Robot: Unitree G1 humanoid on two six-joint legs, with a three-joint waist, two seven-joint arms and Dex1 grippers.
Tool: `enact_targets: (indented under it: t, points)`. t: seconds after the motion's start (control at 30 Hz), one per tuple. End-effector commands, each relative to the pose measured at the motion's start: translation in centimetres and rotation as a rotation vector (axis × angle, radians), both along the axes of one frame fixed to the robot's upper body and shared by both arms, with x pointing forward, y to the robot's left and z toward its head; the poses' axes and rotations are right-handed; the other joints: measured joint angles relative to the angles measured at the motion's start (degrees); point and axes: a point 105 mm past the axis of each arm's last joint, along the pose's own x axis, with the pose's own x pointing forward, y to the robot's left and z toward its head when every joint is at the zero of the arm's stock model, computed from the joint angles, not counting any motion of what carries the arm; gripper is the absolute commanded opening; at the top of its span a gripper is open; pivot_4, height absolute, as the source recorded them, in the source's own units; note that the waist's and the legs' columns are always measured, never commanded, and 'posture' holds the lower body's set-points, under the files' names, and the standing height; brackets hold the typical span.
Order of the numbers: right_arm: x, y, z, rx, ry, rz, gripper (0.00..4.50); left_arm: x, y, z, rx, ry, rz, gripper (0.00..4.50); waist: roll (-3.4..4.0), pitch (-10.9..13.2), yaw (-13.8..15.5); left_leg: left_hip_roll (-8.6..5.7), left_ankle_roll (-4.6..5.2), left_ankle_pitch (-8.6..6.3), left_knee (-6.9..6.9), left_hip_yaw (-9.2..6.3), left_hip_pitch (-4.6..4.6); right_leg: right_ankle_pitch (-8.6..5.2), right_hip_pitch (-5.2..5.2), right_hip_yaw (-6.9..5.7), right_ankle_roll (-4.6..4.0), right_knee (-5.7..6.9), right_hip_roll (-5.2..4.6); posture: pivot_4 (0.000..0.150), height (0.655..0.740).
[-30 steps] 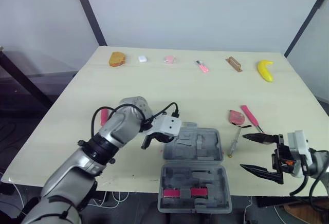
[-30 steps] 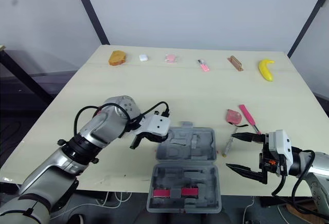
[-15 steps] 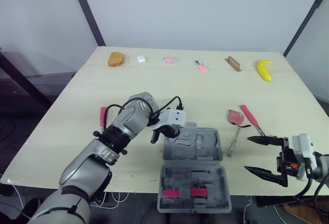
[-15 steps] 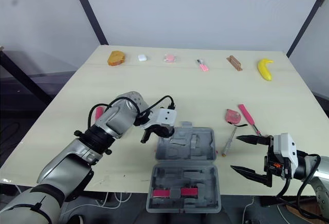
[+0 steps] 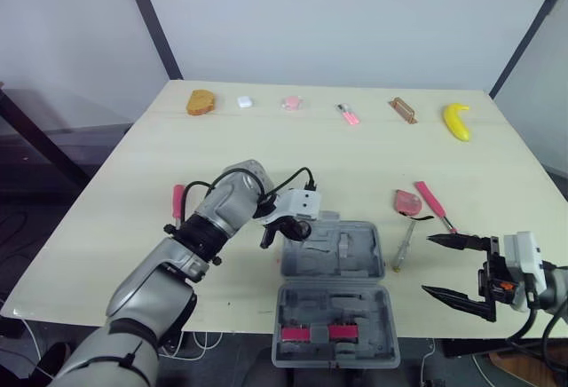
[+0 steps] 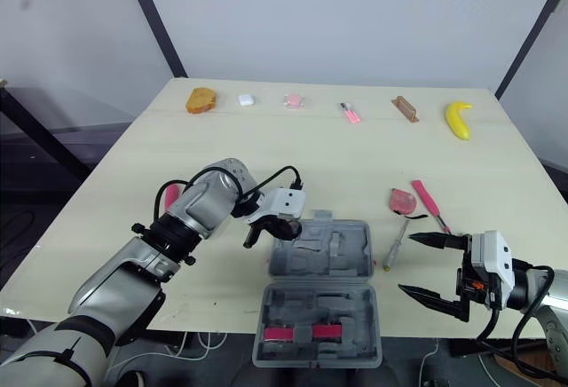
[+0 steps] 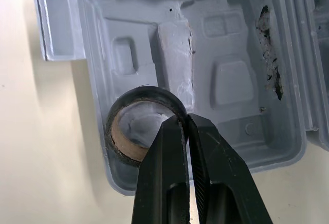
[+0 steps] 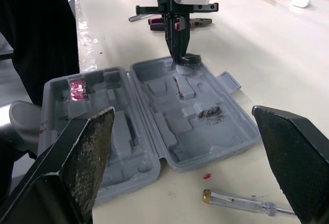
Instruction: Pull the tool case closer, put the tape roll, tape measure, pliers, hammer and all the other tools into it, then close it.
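The fingers [image 7: 164,178] of the left gripper [image 7: 186,125] are covering part of the tape roll [image 7: 121,145]. The tool case [image 7: 231,80] is running off the wrist view's edges. The left arm [image 5: 217,218] is hiding most of a red tool [image 5: 177,199]. The small things [image 5: 347,114] far back are looking tiny, but the banana and the slice of bread are clear.

From where I stand: one grey tool case [image 5: 333,256], one tape roll [image 7: 119,141], one screwdriver [image 5: 405,245], one pliers [image 5: 177,201], one banana [image 5: 457,122].

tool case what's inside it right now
A tape roll, pinched by the left gripper, in a corner recess; a red piece in the near half. Fingers hide part of the roll.
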Motion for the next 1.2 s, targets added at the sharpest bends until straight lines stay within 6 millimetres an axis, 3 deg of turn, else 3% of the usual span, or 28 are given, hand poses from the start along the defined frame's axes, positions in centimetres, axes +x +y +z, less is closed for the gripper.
enact_targets:
  t: [0.03, 1.03, 1.13, 1.2]
  points:
    - [-0.02, -0.03, 0.6, 0.001, -0.035, 0.002, 4.5, 0.22, -0.12, 0.69, 0.008, -0.008, -0.013, 0.02, 0.0, 0.0, 0.0, 0.0, 0.0, 0.0, 0.0, 0.0, 0.0, 0.0, 0.0, 0.0, 0.0, 0.0, 0.0, 0.15, 0.74]
    - [0.02, 0.1, 0.26, -0.011, -0.037, 0.002, 4.5, 0.87, 0.09, -0.12, 0.01, 0.02, 0.002, 0.02, 0.0, 0.0, 0.03, 0.0, 0.0, 0.0, 0.0, 0.0, 0.0, 0.0, 0.0, 0.0, 0.0, 0.0, 0.0, 0.15, 0.74]
    - [0.08, 0.1, 0.23, -0.013, -0.038, 0.002, 4.5, 0.98, -0.19, -0.06, 0.002, 0.002, -0.008, 1.0, 0.0, 0.0, 0.04, 0.0, 0.0, 0.0, 0.0, 0.0, 0.0, 0.0, 0.0, 0.0, 0.0, 0.0, 0.0, 0.15, 0.74]
    - [0.12, 0.1, 0.2, -0.015, -0.04, 0.002, 4.5, 0.99, -0.22, -0.08, 0.005, 0.0, -0.011, 2.07, 0.0, 0.0, 0.03, 0.0, 0.0, 0.0, 0.0, 0.0, 0.0, 0.0, 0.0, 0.0, 0.0, 0.0, 0.0, 0.15, 0.74]
